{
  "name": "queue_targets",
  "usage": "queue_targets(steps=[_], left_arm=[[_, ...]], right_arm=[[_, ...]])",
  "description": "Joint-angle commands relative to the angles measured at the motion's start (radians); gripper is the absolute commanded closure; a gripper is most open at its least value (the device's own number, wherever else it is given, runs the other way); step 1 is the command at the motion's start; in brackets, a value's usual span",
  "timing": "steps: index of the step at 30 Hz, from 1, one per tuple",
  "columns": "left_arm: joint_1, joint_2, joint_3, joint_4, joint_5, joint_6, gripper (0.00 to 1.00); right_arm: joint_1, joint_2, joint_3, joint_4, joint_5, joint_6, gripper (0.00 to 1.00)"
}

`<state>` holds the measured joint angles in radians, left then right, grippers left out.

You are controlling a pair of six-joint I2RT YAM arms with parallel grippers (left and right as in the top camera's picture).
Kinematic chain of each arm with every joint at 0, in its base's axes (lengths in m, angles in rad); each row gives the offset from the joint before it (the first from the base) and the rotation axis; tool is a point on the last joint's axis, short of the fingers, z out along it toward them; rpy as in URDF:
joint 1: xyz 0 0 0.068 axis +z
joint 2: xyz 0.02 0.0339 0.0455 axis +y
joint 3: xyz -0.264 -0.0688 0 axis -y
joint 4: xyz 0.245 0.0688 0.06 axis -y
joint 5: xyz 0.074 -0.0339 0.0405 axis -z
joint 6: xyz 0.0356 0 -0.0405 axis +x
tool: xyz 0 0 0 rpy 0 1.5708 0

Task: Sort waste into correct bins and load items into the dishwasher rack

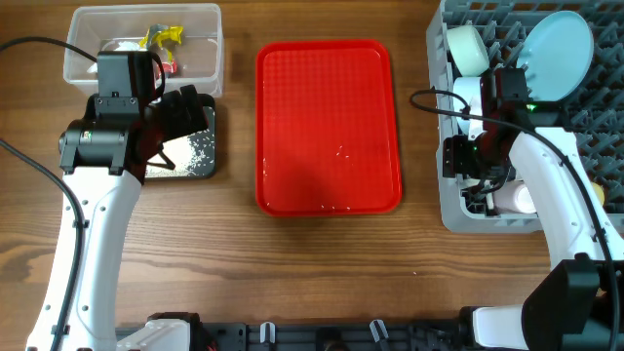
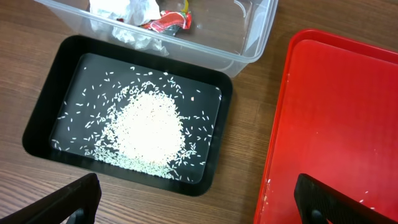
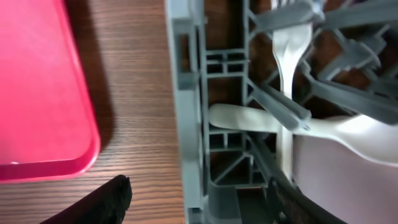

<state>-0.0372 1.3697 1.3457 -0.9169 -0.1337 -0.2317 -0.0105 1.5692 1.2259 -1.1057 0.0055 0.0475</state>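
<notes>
The clear tub (image 1: 143, 44) at the back left holds white tissue (image 2: 124, 9) and red (image 2: 168, 22) and yellow (image 1: 164, 36) wrappers. The black tub (image 2: 37, 134) in front of it holds a heap of rice grains (image 2: 149, 127). My left gripper (image 2: 199, 199) is open and empty above the black tub. The grey-blue rack (image 1: 526, 107) at the right holds the light-blue plate (image 1: 558, 54), a pale cup (image 1: 468, 49), a whitish cup (image 3: 348, 168), the fork (image 3: 289, 56) and the spoon (image 3: 249, 118). My right gripper (image 3: 199, 205) is open and empty, straddling the rack's left wall (image 3: 186, 124).
The flat red tray (image 1: 329, 127) lies in the middle between the tubs and the rack, with a few specks on it. Bare wooden table runs along the front. The right arm reaches over the rack's front left part.
</notes>
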Motion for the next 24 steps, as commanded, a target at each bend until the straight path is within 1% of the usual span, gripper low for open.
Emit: queue_targets(steps=[1,4,5,6,8,9,13,16,17,19,21,22,24], left_arm=[[0.005,0.001,0.003,0.003,-0.002,-0.012,0.0],[0.005,0.001,0.003,0.003,-0.002,-0.012,0.0],[0.005,0.001,0.003,0.002,-0.002,-0.012,0.0],[0.005,0.001,0.003,0.002,-0.002,-0.012,0.0],[0.005,0.001,0.003,0.003,-0.002,-0.012,0.0],[0.005,0.001,0.003,0.003,-0.002,-0.012,0.0],[0.005,0.001,0.003,0.003,-0.002,-0.012,0.0],[0.005,0.001,0.003,0.003,-0.002,-0.012,0.0],[0.005,0.001,0.003,0.002,-0.002,-0.012,0.0],[0.005,0.001,0.003,0.003,-0.002,-0.012,0.0],[0.005,0.001,0.003,0.003,-0.002,-0.012,0.0],[0.005,0.001,0.003,0.003,-0.002,-0.013,0.0],[0.005,0.001,0.003,0.003,-0.002,-0.012,0.0]], right_arm=[[-0.004,0.011,0.091,-0.004,-0.043,-0.021,0.28],[-0.004,0.002,0.161,-0.025,-0.099,-0.026,0.28],[-0.002,-0.007,0.186,-0.035,-0.135,-0.051,0.31],[0.001,-0.021,0.214,-0.052,-0.166,-0.077,0.31],[0.01,-0.052,0.265,-0.084,-0.167,-0.08,0.22],[0.014,-0.077,0.296,-0.105,-0.168,-0.101,0.0],[0.018,-0.211,0.365,-0.111,-0.177,-0.086,0.0],[0.018,-0.341,0.37,-0.081,-0.222,0.003,0.0],[0.018,-0.378,0.37,-0.079,-0.224,0.064,0.0],[0.018,-0.446,0.37,-0.08,-0.224,0.256,0.0],[0.018,-0.485,0.37,-0.081,-0.224,0.38,0.0],[0.018,-0.497,0.37,-0.083,-0.224,0.417,0.0],[0.018,-0.509,0.37,-0.124,-0.175,0.37,0.0]])
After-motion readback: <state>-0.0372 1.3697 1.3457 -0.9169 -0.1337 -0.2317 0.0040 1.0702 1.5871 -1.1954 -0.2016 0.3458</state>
